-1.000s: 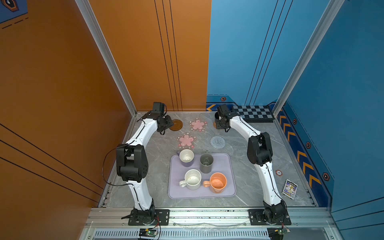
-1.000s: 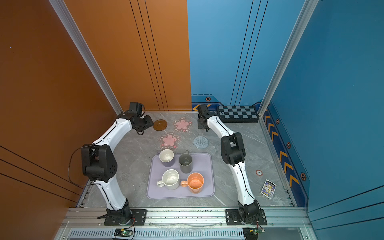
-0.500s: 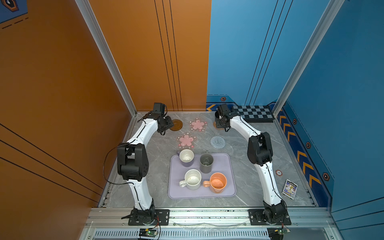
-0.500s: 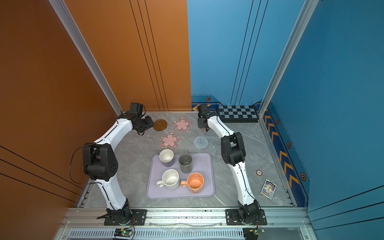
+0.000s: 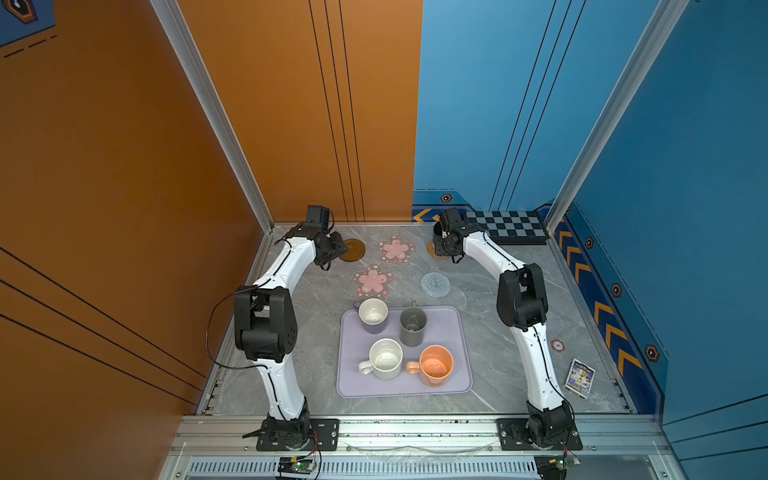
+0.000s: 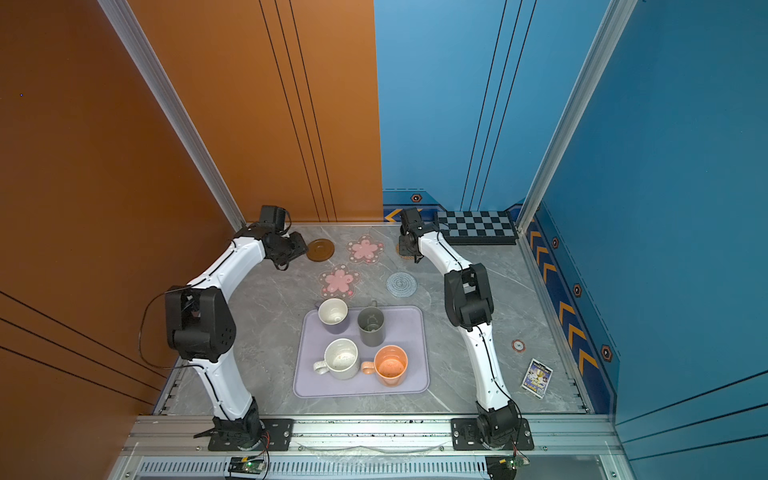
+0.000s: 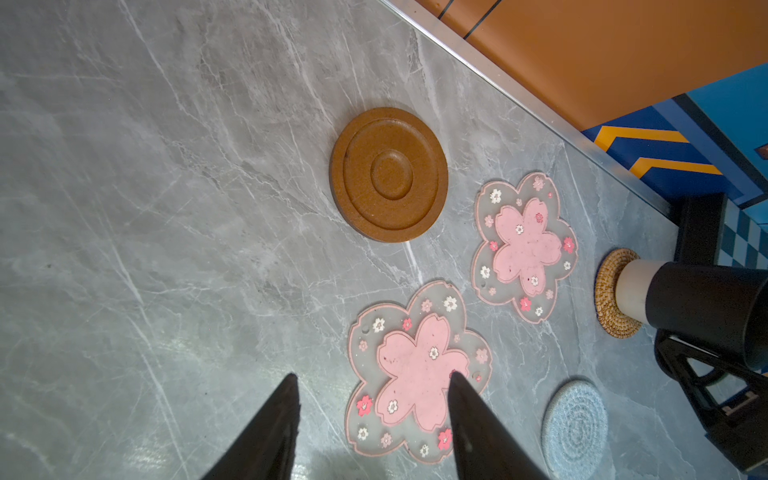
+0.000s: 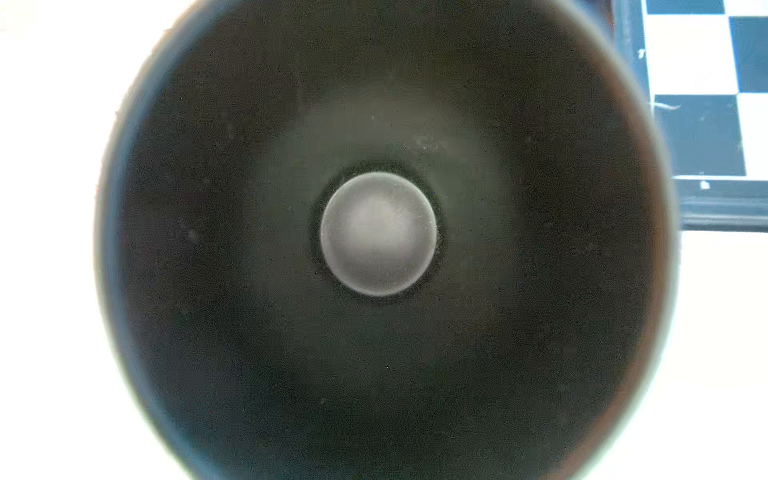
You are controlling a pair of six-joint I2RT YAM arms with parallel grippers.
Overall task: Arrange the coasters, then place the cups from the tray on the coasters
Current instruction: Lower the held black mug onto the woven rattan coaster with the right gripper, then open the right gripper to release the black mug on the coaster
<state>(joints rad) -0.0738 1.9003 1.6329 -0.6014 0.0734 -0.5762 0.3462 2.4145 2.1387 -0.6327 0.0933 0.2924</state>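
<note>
Left wrist view: black mug [image 7: 702, 307] sits on the rattan coaster [image 7: 609, 291], your right hand [image 7: 681, 357] at its handle side. Left hand [image 7: 374, 419] is spread, empty; four mugs [image 5: 434, 365] wait on the tray [image 5: 453, 332].

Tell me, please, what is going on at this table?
The right gripper is shut at the black cup, which stands on the rattan coaster at the back; the grip itself is hidden. The left gripper is open and empty near the brown coaster. The lavender cup, grey cup, white cup and orange cup stand on the tray.
</note>
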